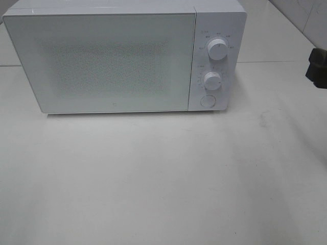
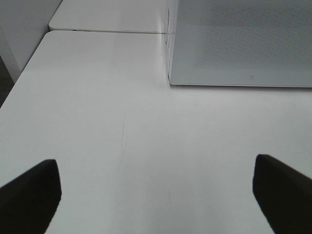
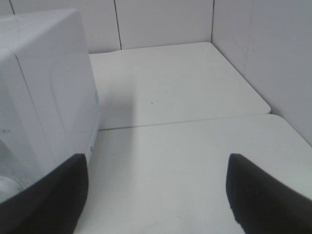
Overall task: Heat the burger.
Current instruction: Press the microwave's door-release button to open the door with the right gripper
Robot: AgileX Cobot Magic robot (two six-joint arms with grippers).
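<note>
Spread, empty: left tool [image 2: 156, 163], right tool [image 3: 157, 158]; burger not in view, likely soft, light, so grip bun sides gently.

A white table [image 1: 163, 178] is carrying one white microwave [image 1: 125, 56], which is sitting toward the far side with its door [image 1: 102, 66] shut and facing the near edge. A seam between tabletop sections is running across the surface, meeting the microwave's sides. A faint scratch [image 2: 123, 139] is showing on the bare top.
</note>
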